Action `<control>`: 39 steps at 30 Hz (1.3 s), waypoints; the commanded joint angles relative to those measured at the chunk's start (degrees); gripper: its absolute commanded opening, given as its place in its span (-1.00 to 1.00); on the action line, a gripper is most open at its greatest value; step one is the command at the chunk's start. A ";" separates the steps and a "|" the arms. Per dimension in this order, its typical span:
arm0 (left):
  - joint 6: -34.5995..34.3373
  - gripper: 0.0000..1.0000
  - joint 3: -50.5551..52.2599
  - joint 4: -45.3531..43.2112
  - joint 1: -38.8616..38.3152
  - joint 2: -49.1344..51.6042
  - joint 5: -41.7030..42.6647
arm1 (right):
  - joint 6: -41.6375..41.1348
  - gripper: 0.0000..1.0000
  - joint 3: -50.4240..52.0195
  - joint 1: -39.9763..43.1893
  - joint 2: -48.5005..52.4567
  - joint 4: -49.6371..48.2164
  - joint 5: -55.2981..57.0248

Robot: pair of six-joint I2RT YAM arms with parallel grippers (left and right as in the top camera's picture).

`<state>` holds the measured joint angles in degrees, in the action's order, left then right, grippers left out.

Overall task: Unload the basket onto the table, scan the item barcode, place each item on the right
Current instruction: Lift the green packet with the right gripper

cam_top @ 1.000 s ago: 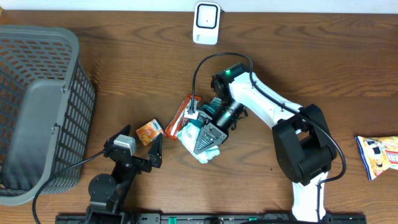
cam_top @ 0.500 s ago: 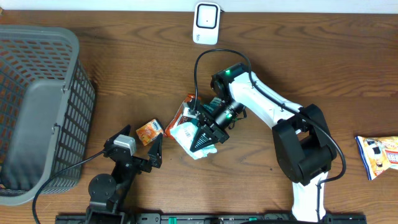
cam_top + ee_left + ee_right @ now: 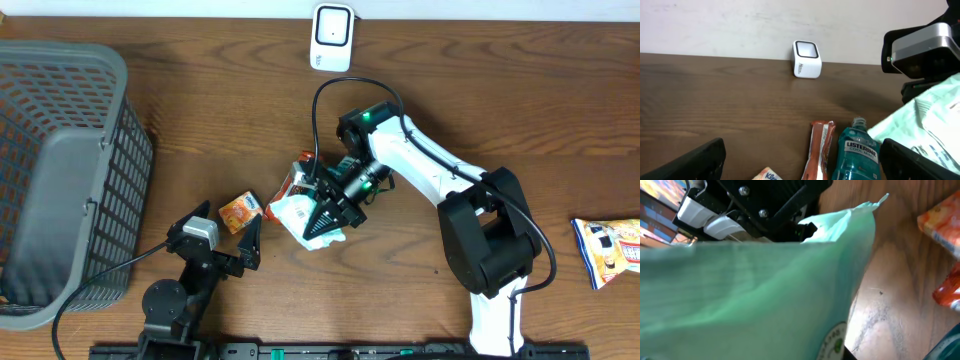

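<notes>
Desk (image 3: pixel 200 110) is shown with a grey basket (image 3: pixel 60 170) at its left edge. A mint-green pouch (image 3: pixel 288 212) is held at the desk's middle, near the Listerine bottle (image 3: pixel 856 155), its film pinched by the right gripper (image 3: pixel 322 222). Left gripper (image 3: pixel 226 235) is spread wide by the front edge, nothing held. Scanner (image 3: pixel 331 37) is set at the far edge, well apart from the pouch. Risks judged: limp film could be creased or lost from the thin pinch. The barcode side cannot be told, so it could be presented facing away.

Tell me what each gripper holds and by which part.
Right gripper is shut on the pale green packet, gripping one end of it. Left gripper is open, holding nothing.
</notes>
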<state>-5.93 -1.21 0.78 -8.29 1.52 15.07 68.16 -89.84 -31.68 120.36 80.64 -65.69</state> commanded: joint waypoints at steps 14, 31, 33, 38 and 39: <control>0.35 0.96 0.98 1.95 0.24 -0.13 0.57 | 1.36 -0.97 -0.09 -0.09 -1.42 -4.35 -7.21; 0.35 0.96 0.98 1.95 0.24 -0.13 0.57 | 1.38 -0.97 -0.09 -3.08 -1.42 -6.91 -6.40; 0.35 0.96 0.98 1.95 0.24 -0.13 0.57 | 1.36 -0.97 -0.09 -2.95 -1.42 -7.45 -5.92; 0.35 0.96 0.98 1.95 0.24 -0.13 0.57 | 1.38 -0.97 -0.09 -2.86 -1.42 -8.37 -3.63; 0.35 0.96 0.98 1.95 0.24 -0.13 0.57 | 1.36 -0.97 -0.09 -2.86 -1.42 -8.74 -3.50</control>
<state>-5.93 -1.21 0.78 -8.29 1.52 15.07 68.40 -89.84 -34.48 120.36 72.36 -68.79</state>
